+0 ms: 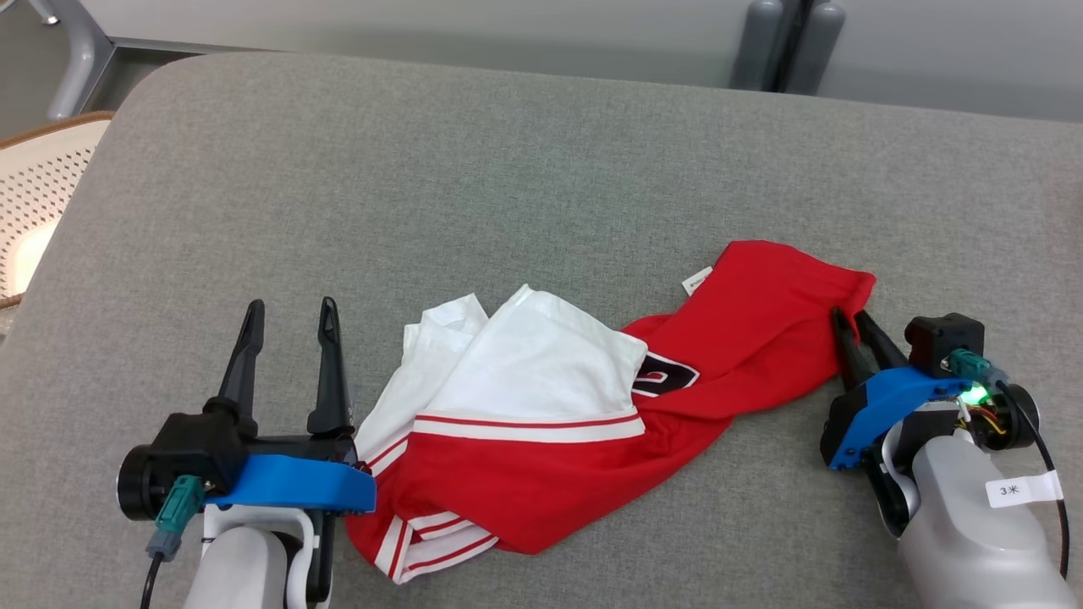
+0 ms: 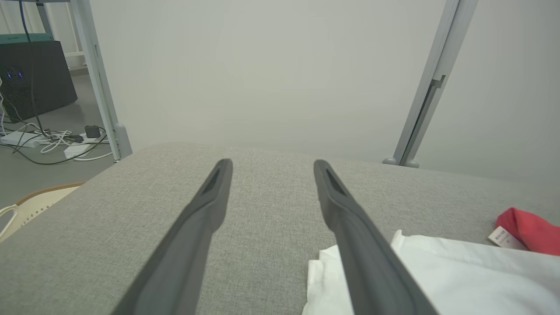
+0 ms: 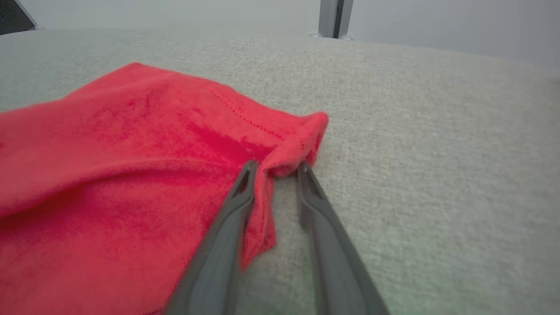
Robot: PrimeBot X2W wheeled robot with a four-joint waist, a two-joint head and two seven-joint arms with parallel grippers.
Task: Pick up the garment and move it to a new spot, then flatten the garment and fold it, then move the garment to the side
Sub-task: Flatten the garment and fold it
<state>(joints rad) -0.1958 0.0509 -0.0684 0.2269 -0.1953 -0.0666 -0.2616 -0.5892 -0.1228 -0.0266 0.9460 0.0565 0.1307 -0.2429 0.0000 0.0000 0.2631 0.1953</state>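
The garment is a red jersey with white panels and striped trim, lying crumpled on the grey cushion. My right gripper sits at its far right red corner. In the right wrist view the jaws of the right gripper are drawn in around a raised fold of the garment, and the cloth touches both tips. My left gripper stands open just left of the white part, fingers wide apart over bare cushion. The left wrist view has the left gripper with the garment to its right.
A white perforated basket stands off the cushion's left edge. Grey frame posts rise behind the far edge. Cables lie on the floor at the left. A white label sticks out of the red cloth.
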